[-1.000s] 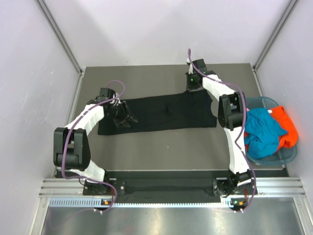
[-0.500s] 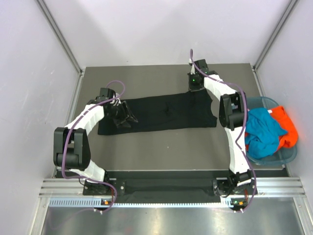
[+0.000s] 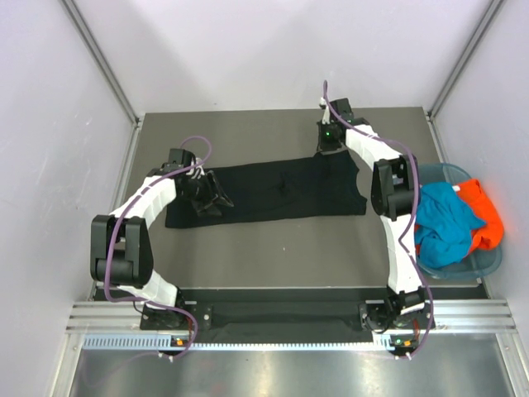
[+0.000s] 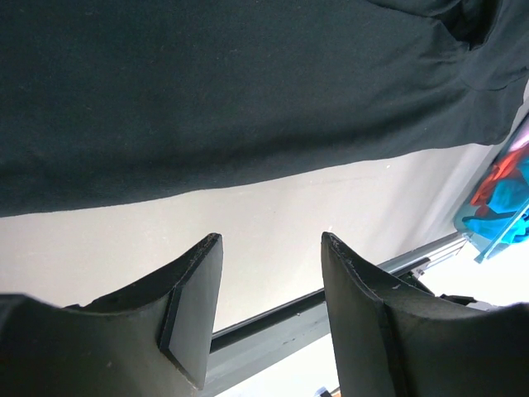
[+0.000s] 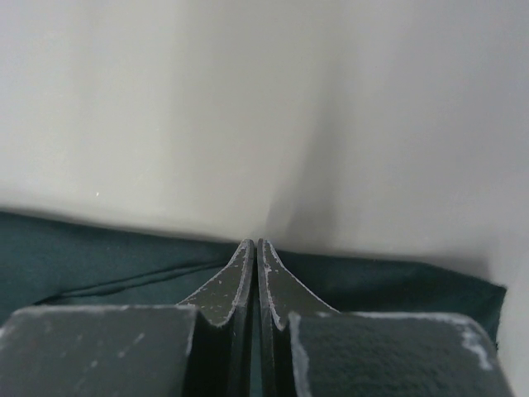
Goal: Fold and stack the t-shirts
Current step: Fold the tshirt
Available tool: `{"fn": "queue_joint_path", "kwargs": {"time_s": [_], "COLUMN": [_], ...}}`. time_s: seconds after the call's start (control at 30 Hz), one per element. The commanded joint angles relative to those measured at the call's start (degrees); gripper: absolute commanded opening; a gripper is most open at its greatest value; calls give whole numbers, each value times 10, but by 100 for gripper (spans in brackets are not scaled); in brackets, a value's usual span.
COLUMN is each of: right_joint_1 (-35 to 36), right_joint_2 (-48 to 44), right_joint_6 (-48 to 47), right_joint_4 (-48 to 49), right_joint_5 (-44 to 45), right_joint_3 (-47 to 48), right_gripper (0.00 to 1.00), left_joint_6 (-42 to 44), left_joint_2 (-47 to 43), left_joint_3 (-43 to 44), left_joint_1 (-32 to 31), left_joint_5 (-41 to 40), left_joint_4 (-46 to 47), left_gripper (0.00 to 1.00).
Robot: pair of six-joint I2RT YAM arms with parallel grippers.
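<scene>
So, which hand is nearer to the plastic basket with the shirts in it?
Right. The right hand is at the far edge of the black t-shirt, at its end toward the basket. The left hand is over the shirt's opposite end, farther away.

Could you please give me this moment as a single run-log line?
black t-shirt: laid out flat | left gripper: open, at its left end | right gripper: shut, at its far edge | basket: teal shirt, orange shirt inside
</scene>
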Motion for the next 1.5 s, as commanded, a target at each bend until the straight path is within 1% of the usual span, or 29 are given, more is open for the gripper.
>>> {"fn": "queue_joint_path", "kwargs": {"time_s": [0.0,0.17,0.23,0.43,0.63,0.97,1.23,1.47], "right_joint_1": [1,1,1,1,4,11,21,21], "right_joint_2": [-71,-144,-165,-211,-255,-346,-410,-424], "right_joint_6": [22,39,41,58,80,103,105,85], "right_joint_4": [-14,9,9,0,4,15,9,-2], "right_joint_5": [-10,-20,-24,-39,-74,-96,-99,-84], "right_joint_3": [-28,-120,-135,-199,-284,-419,-487,-529], "right_gripper": [1,1,1,1,2,3,3,5], "left_joint_6": [0,-5,-8,-16,-18,-19,-22,-21], "left_joint_2": [-2,0,2,0,-9,-26,-33,-31], "left_joint_3": [10,8,4,-1,-4,-12,-17,-24], "left_joint_1": [0,0,0,0,0,0,0,0], "left_joint_5": [13,23,31,38,36,33,32,35], "left_joint_4": [10,19,27,38,39,36,39,42], "left_gripper": [56,56,56,56,56,57,57,57]}}
